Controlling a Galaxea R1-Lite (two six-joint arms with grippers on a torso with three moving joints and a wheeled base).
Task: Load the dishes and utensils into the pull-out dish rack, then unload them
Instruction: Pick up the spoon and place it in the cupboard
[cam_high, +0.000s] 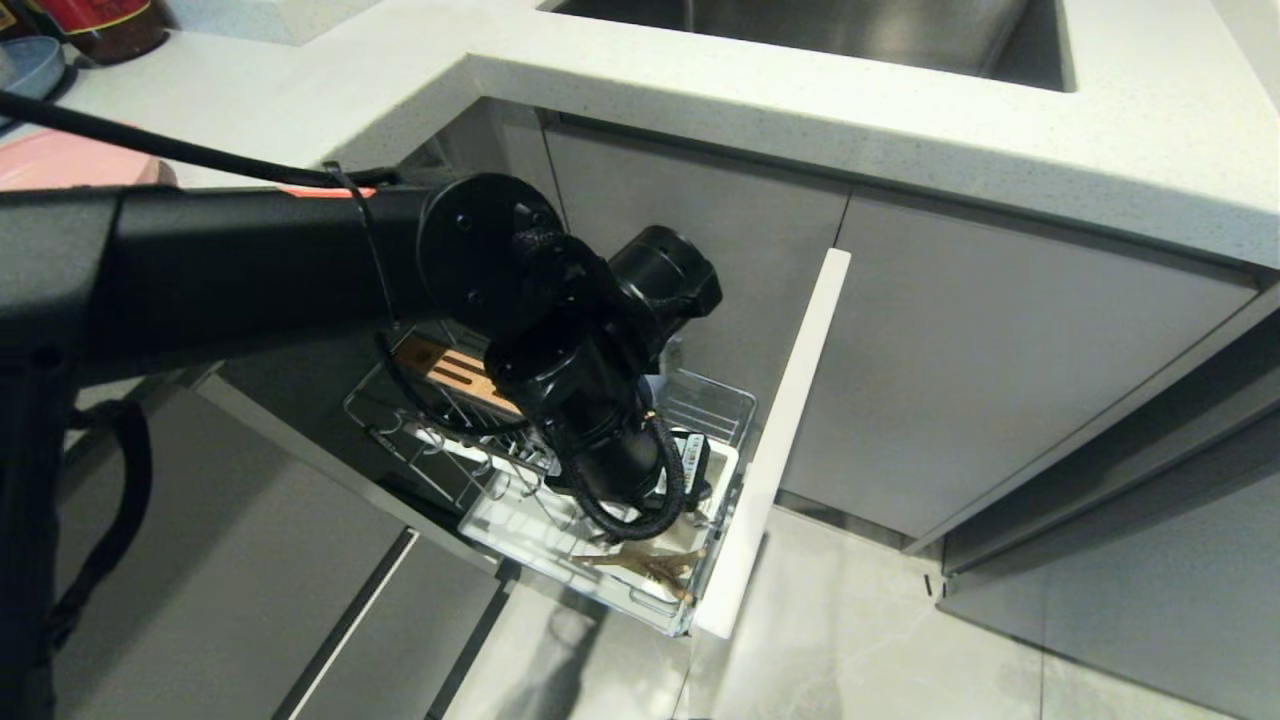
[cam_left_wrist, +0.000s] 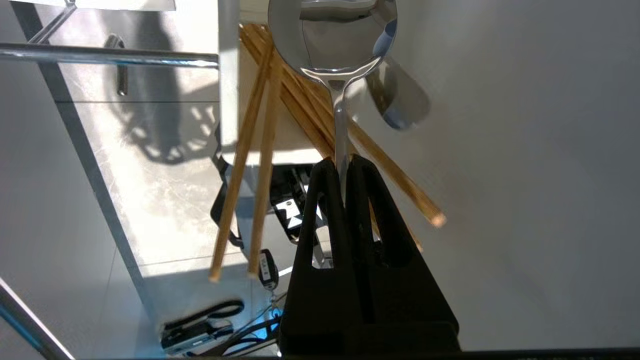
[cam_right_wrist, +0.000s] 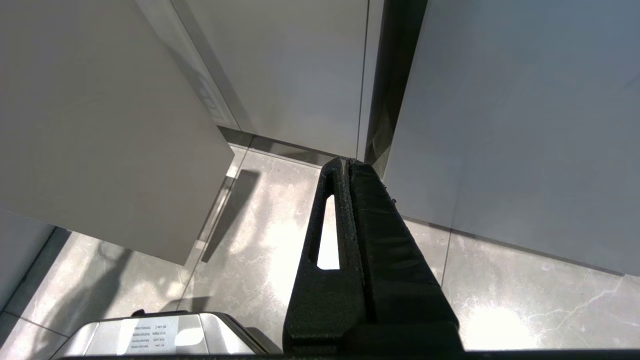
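1. Spoon (cam_left_wrist: 336, 55) sits clamped by its handle in the left gripper (cam_left_wrist: 342, 162), whose fingers (cam_left_wrist: 320, 200) are pressed tight on the thin metal, bowl end pointing away from the wrist.
2. Chopsticks (cam_left_wrist: 255, 150) lean just beside the spoon, their tips spread apart; in the head view they lie in the rack (cam_high: 560, 480) near its front panel (cam_high: 775, 440).
3. Rack is pulled out below the worktop (cam_high: 700, 90), with the left arm reaching down over it.
4. Pink plate (cam_high: 70, 160) lies on the worktop, well apart from the rack.
5. Right gripper (cam_right_wrist: 348, 165) hangs over the floor (cam_right_wrist: 260, 240) beside cabinet doors, fingers together and holding nothing.
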